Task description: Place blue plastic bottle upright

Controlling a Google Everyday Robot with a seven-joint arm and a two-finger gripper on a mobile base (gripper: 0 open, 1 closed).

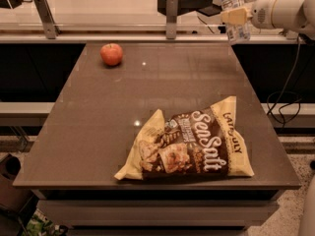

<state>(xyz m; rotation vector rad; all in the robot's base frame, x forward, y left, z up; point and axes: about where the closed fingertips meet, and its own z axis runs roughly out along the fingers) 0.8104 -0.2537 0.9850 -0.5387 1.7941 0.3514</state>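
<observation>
The blue plastic bottle [234, 14] is a clear ribbed bottle with a pale label. It hangs nearly upright, slightly tilted, above the table's far right corner, its top cut off by the frame edge. My gripper [235, 16] reaches in from the right on a white arm [283, 11] and is shut on the bottle's middle with its yellowish fingers [236, 15]. The bottle's base is off the brown table [98, 122].
A red apple [111, 54] rests at the far left of the table. A yellow and brown Sea Salt chip bag [194, 142] lies flat near the front right. Behind the table runs a rail with metal posts [171, 16]. Cables [288, 102] hang at the right.
</observation>
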